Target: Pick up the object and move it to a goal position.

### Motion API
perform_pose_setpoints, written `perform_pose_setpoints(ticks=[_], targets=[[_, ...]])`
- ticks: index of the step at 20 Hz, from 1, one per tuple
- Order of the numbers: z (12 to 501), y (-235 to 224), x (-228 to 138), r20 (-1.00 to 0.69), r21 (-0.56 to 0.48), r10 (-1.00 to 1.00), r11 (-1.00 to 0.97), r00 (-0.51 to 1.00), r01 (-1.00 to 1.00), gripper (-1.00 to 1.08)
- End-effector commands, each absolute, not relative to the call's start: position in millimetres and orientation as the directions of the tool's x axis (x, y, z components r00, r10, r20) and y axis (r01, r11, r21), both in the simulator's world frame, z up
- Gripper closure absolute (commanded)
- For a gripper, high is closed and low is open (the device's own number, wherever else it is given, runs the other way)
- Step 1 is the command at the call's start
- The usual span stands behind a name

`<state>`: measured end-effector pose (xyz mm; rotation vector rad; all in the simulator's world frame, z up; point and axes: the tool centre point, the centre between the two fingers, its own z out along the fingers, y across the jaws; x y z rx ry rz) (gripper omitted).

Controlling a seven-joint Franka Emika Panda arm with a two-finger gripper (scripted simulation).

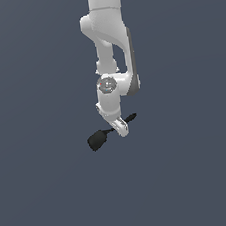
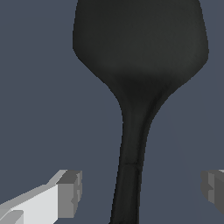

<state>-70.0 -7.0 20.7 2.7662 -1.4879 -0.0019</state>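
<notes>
Black spoon (image 2: pixel 135 65) lies between the spread tool (image 2: pixel 140 192) fingers.

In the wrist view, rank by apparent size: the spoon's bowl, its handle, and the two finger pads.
1. Spoon bowl, the largest in frame.
2. Its handle, slimmer.
3. The finger pads: one is cut off at the frame edge, so I won't rank them against each other.
Nearness to the camera inflates everything here.

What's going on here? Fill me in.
A white robot arm is reaching down over a black spoon on a plain dark surface. In the wrist view the gripper is open, with the spoon's handle running between its fingers, which stand clear of it on both sides. The spoon is not gripped yet, so the pick-up has not happened.
</notes>
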Motion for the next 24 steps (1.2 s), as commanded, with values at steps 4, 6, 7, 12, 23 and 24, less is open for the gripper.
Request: perform_pose_setpoints(ticks=[4,6,7,12,23,24], targets=[[17,-7,-69,0.0,0.0,-0.834,-0.551,0.551,-0.834,1.08],[17,-7,-69,0.0,0.0,-0.834,-0.551,0.551,-0.834,1.08],[17,-7,-69,0.0,0.0,-0.834,-0.551,0.551,-0.834,1.08],[17,-7,-69,0.0,0.0,-0.834,-0.551,0.551,-0.834,1.08],[45,-17,-29,0.07,-0.1,-0.836,-0.548,0.543,-0.831,1.08],[51,-20,-21,0.085,-0.12,-0.837,-0.547,0.541,-0.828,1.08]])
